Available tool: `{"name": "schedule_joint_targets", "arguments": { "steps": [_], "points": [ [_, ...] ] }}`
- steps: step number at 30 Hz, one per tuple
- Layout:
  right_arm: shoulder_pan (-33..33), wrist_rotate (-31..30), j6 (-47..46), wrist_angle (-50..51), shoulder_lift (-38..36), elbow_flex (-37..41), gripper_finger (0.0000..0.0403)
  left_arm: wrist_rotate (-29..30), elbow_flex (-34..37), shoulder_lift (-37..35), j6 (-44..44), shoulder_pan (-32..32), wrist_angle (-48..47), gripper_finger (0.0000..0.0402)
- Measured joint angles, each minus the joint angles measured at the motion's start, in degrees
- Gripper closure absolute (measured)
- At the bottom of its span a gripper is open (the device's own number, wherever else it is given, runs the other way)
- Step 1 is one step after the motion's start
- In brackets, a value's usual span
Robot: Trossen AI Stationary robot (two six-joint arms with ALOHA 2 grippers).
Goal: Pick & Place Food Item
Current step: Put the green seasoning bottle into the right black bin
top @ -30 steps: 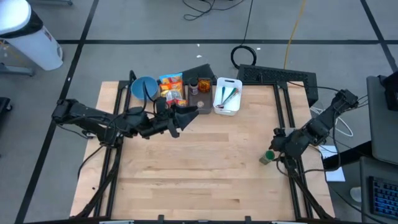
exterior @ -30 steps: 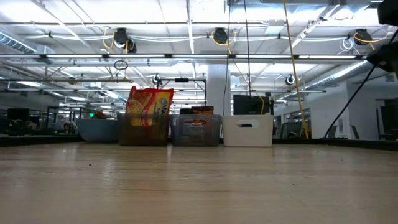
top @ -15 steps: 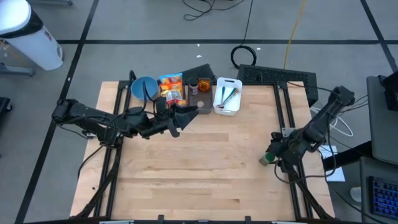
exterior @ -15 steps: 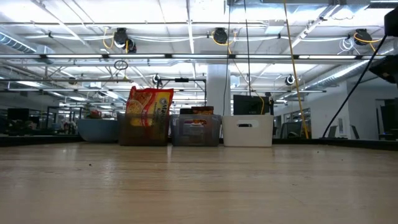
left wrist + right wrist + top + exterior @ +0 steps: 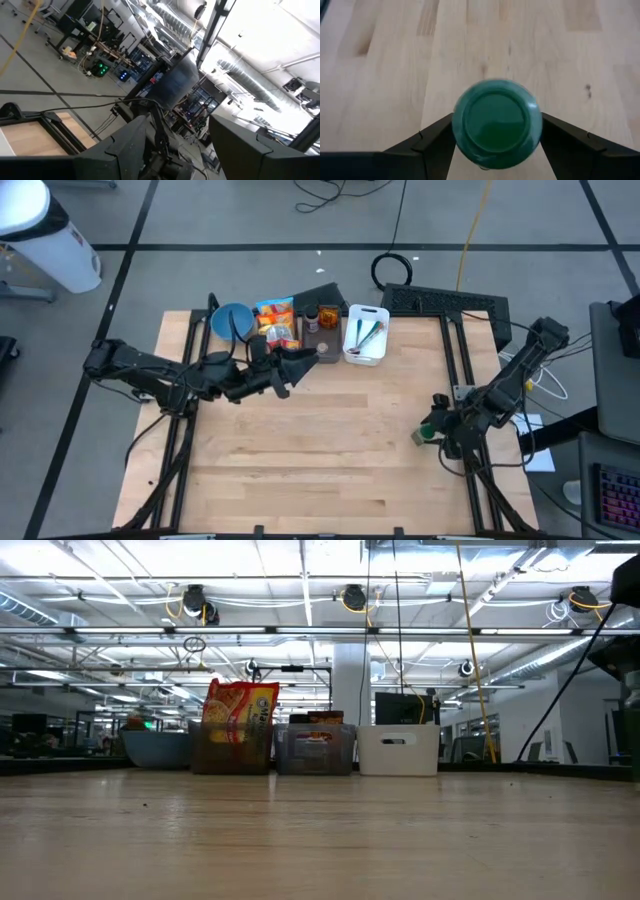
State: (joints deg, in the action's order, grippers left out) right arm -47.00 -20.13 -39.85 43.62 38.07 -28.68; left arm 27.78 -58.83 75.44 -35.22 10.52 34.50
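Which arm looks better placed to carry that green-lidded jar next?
The right. Its gripper already has a finger on each side of the jar. The left gripper hangs far away, by the bins.

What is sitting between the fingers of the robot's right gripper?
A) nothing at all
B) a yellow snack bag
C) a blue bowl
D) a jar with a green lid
D: the right wrist view shows a round green lid filling the gap between the right gripper's two dark fingers, above the wooden table.

The green-lidded jar (image 5: 497,123) hides its own body; its label, perhaps a spice, can't be read.
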Motion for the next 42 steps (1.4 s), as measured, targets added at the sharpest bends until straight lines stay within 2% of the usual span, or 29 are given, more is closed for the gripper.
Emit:
{"name": "schedule_joint_targets", "arguments": {
  "steps": [4, 12, 16, 19, 26, 35, 42],
  "points": [
    [0.39, -4.03, 0.04, -4.77, 1.11, 1.13, 0.0142, 0.82, 0.00, 0.00, 0.07, 0.00, 0.00, 0.0174],
    [4.44, -3.85, 1.62, -18.54, 5.05, 5.39, 0.0142, 0.86, 0.00, 0.00, 0.22, -0.44, 0.00, 0.0174],
    [5.90, -3.70, 3.28, -22.35, 5.26, 6.69, 0.0142, 0.85, 0.00, 0.00, 0.22, -0.52, 0.00, 0.0174],
    [6.08, -3.06, 3.47, -21.68, 5.26, 6.79, 0.0142, 0.84, 0.00, 0.00, 0.08, -0.52, 0.00, 0.0174],
    [6.05, 3.90, 4.25, -20.21, 3.97, 6.82, 0.0142, 0.79, 0.00, 0.00, -0.06, -0.50, 0.00, 0.0174],
    [6.03, 3.99, 4.35, -11.67, 0.89, 6.82, 0.0142, 0.75, 0.00, 0.00, -0.25, -0.48, -0.04, 0.0174],
    [6.03, 3.90, 5.13, -12.73, 0.82, 8.18, 0.0142, 0.73, 0.00, 0.00, -1.21, -0.48, -0.48, 0.0174]
  ]
}}
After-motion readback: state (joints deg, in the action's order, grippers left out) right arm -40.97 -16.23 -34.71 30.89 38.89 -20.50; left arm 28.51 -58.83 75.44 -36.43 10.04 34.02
